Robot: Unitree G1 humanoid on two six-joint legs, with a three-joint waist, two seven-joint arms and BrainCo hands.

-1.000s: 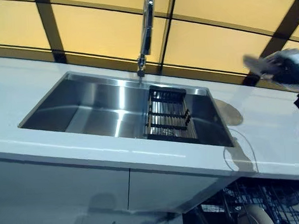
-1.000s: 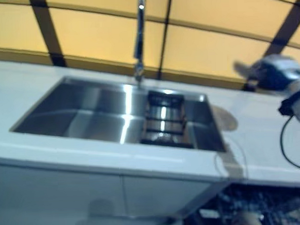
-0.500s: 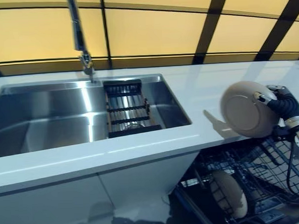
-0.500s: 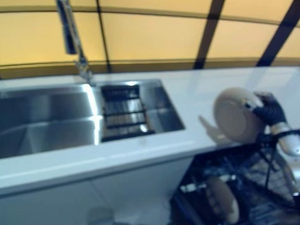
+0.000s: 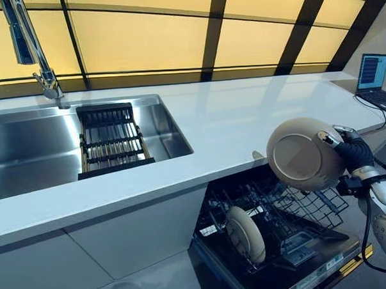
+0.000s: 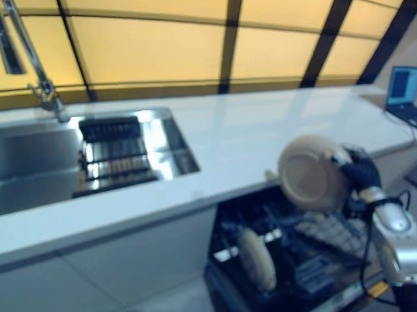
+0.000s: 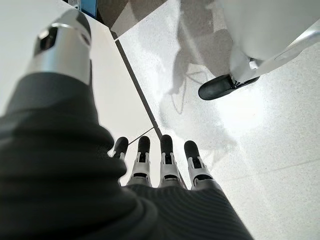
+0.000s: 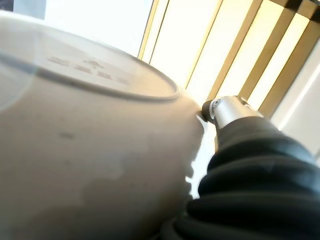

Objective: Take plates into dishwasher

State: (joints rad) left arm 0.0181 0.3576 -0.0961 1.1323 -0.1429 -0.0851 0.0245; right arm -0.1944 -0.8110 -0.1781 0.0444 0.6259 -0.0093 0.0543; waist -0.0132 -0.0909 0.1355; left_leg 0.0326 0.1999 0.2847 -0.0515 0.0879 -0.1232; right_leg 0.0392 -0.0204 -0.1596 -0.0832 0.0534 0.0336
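Observation:
My right hand (image 5: 351, 151) grips the rim of a beige plate (image 5: 302, 154), held on edge with its underside toward me, above the open dishwasher rack (image 5: 292, 210) at the lower right. The plate fills the right wrist view (image 8: 85, 140), with the thumb (image 8: 225, 111) over its rim. Another beige plate (image 5: 245, 234) stands upright in the rack. My left hand (image 7: 160, 165) shows only in the left wrist view, its fingers straight, hanging empty over the floor.
The white counter (image 5: 243, 117) runs across the view, with a steel sink (image 5: 26, 145), a dark drying rack (image 5: 109, 138) in it and a faucet (image 5: 28, 49) at the left. A laptop (image 5: 375, 82) sits at the counter's far right.
The view has swung to the right, bringing the dishwasher into sight. My right hand has brought the plate down from over the counter to above the dishwasher rack.

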